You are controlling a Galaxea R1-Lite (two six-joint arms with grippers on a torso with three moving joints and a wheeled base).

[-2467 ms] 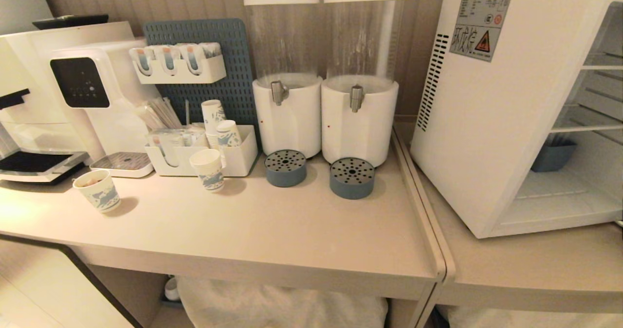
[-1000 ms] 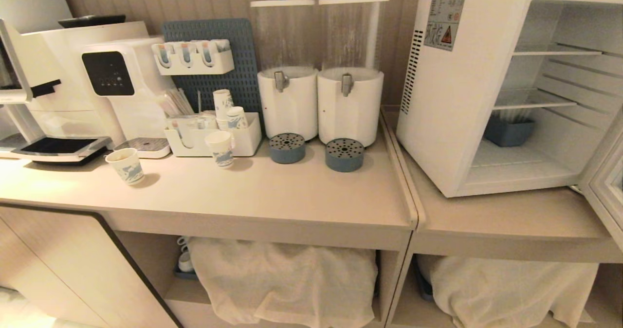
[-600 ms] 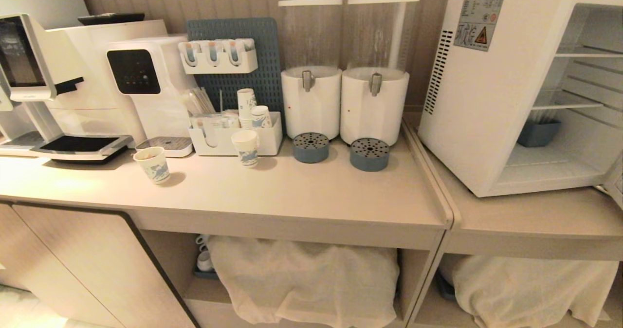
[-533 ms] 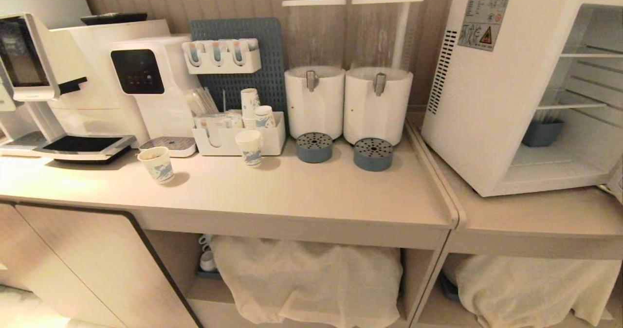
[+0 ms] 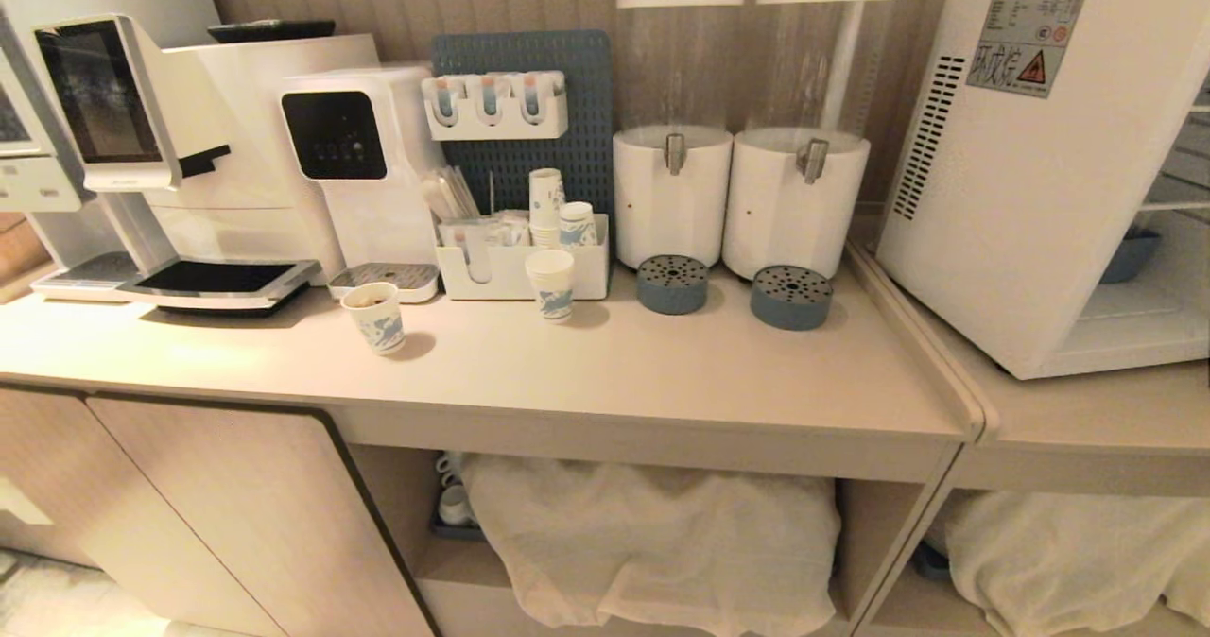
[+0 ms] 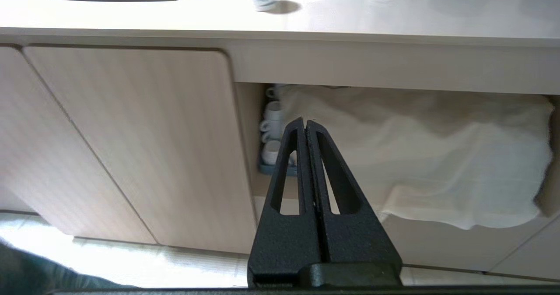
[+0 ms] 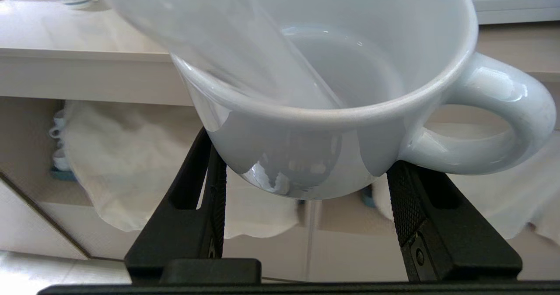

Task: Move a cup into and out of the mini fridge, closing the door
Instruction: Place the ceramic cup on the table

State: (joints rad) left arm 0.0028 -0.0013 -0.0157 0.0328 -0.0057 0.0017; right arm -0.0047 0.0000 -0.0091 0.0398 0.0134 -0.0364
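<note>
Below the surface, out of the head view: right end effector clamped on the cup, black fingers pressed against either side of the white body near its base, loop handle jutting off to one side, mouth tipped toward the wrist camera. Something whitish and translucent slants into the cup. Left end effector likewise low in front of the cabinet, fingers pressed together, gripping nothing, pointing at the open shelf where a white cloth drapes and a few small white mugs stack on a blue tray beside a wooden cabinet door.

Up top in the head view: mini fridge at the far right on the adjoining surface, vent slots and warning sticker facing the camera, interior open, wire shelves and a blue container partly visible inside. Door itself outside every view. Left of the fridge, two drink dispensers with blue drip cups; farther left, two loose paper cups and a coffee machine.
</note>
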